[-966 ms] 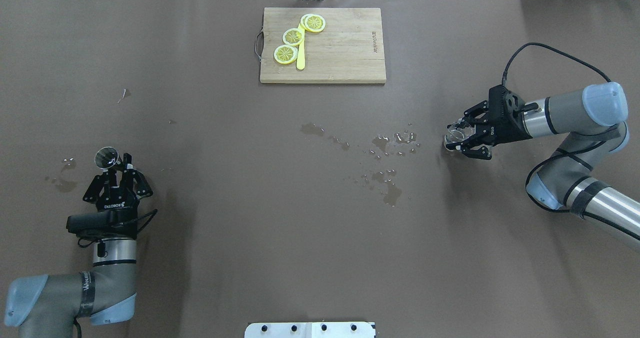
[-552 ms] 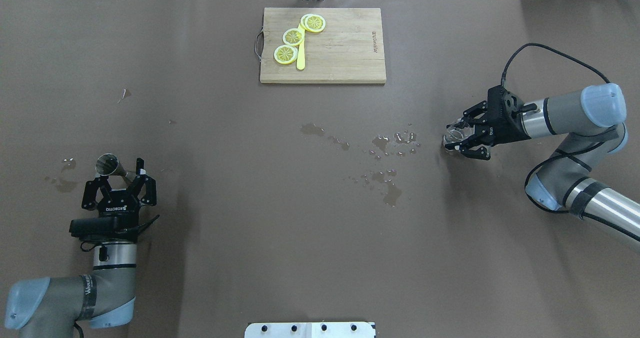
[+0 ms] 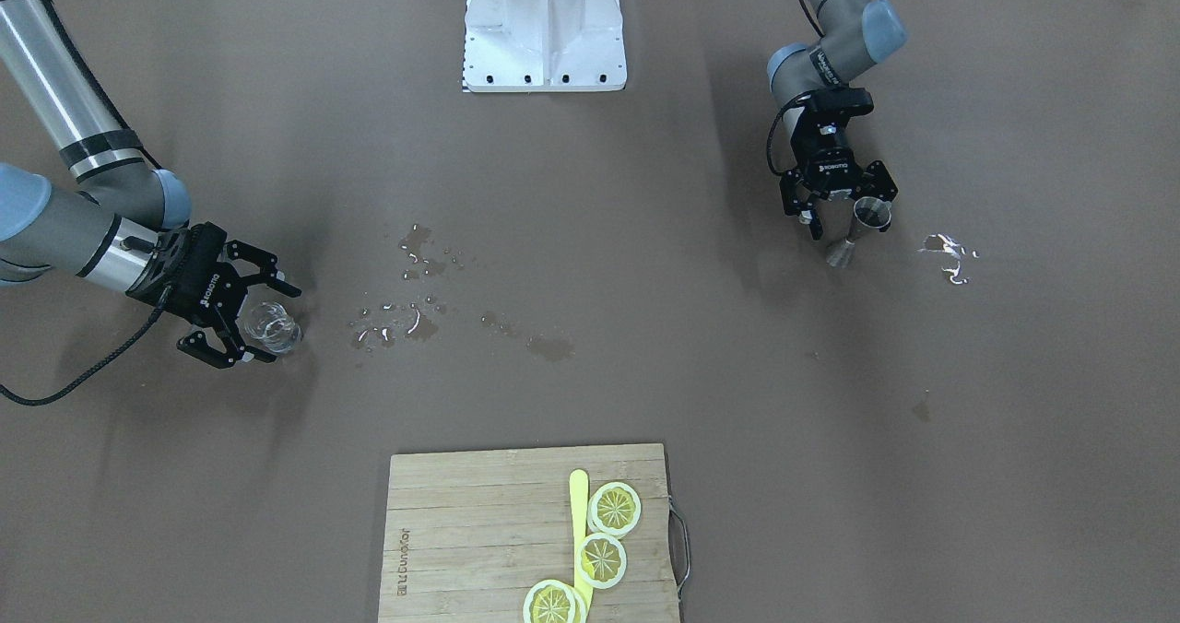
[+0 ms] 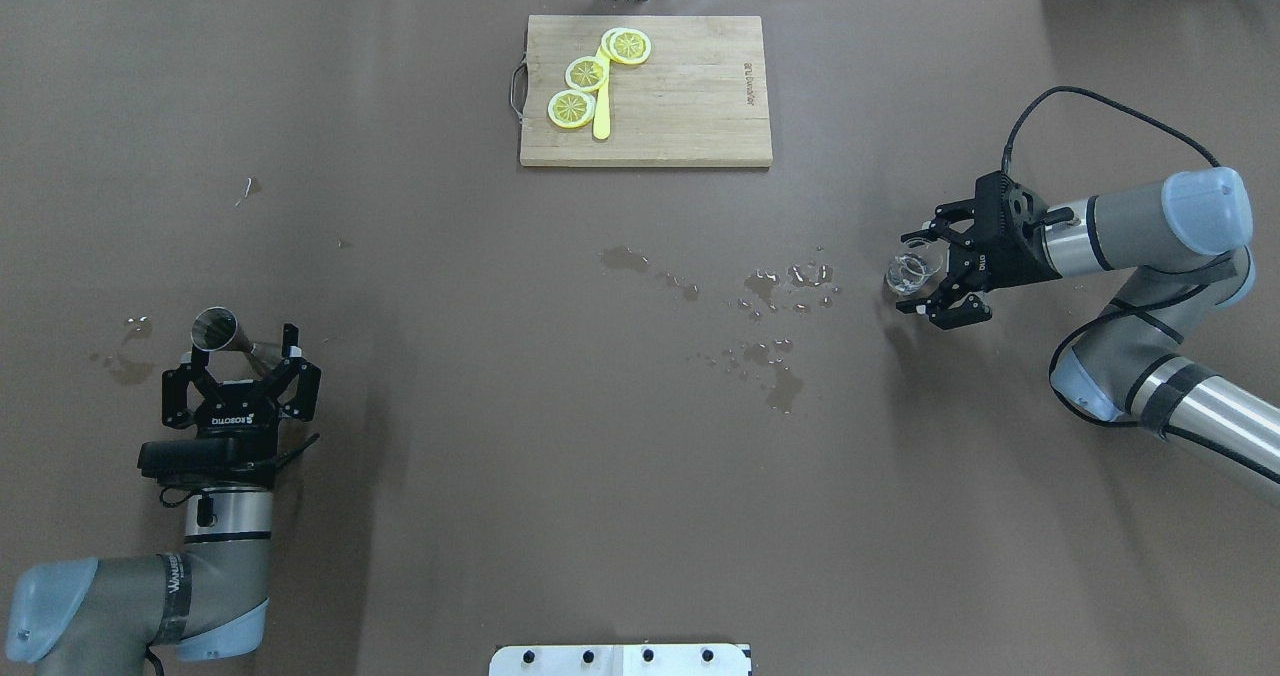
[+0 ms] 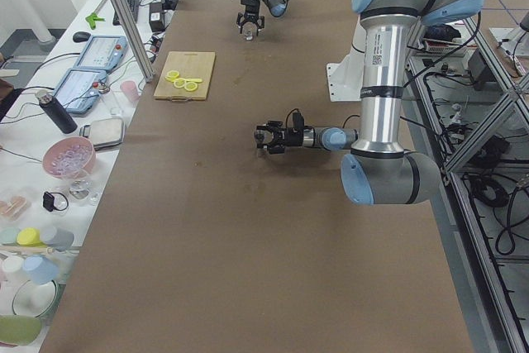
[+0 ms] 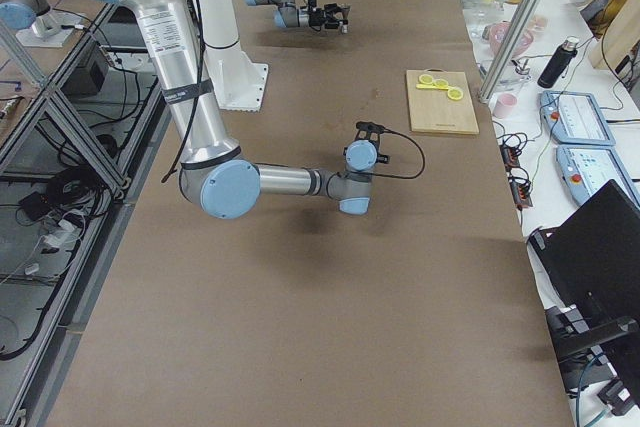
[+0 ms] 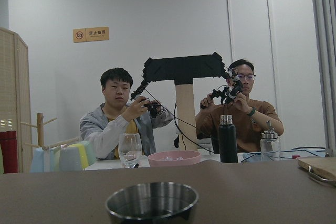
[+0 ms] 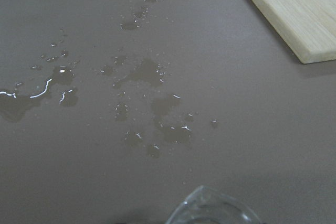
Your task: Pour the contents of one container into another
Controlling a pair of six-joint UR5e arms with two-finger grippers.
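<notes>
Front: R claw (image 3: 275, 323) wide open, glass (image 3: 270, 326) upright on desk (image 3: 645, 346) btwn its jaws, spills (image 3: 410, 314) just beside. L claw (image 3: 850, 213) also wide, jigger (image 3: 865, 222) standing at its tips, contact unclear.
Overhead: glass far right, jigger far left, board (image 4: 690, 96) w/ lemon slices (image 4: 586, 73) at far edge.
L wrist: jigger rim bottom centre.
R wrist: glass rim at bottom edge, spills ahead.
</notes>
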